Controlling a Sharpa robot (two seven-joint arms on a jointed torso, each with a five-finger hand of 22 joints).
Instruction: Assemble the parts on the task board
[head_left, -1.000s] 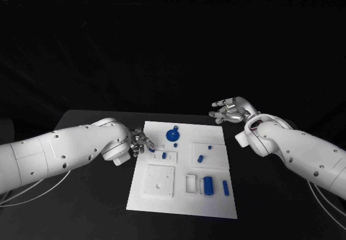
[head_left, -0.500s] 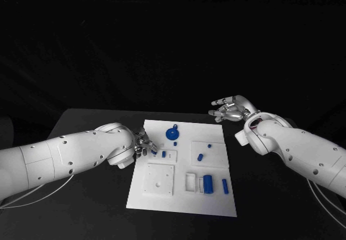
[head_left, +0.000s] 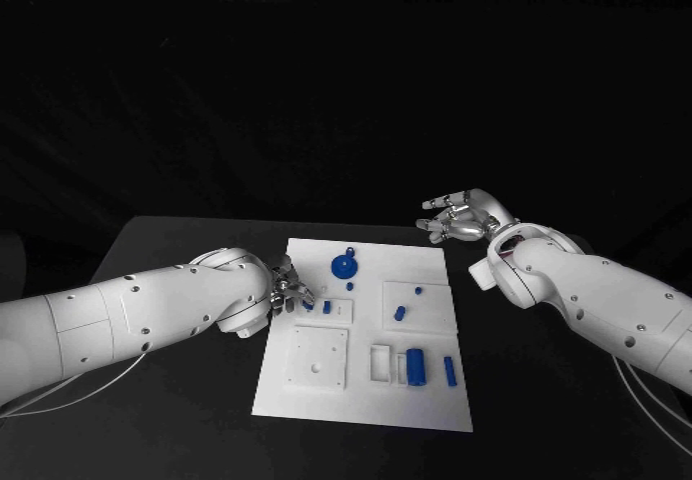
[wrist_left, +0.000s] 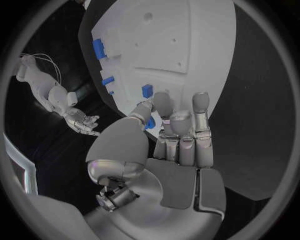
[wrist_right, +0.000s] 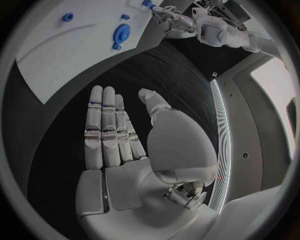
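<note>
Centrally, the white task board (head_left: 368, 335) is lying on the black table (head_left: 188, 250), carrying blue parts: a round disc (head_left: 345, 267) near its far edge, a cylinder (head_left: 415, 368) and a slim bar (head_left: 449, 371) toward the near right. The left hand (head_left: 286, 287) is hovering at the board's left edge, pinching a small blue part (wrist_left: 147, 90) between thumb and fingertips. The right hand (head_left: 459, 219) is hanging beyond the board's far right corner, fingers close together and holding nothing.
</note>
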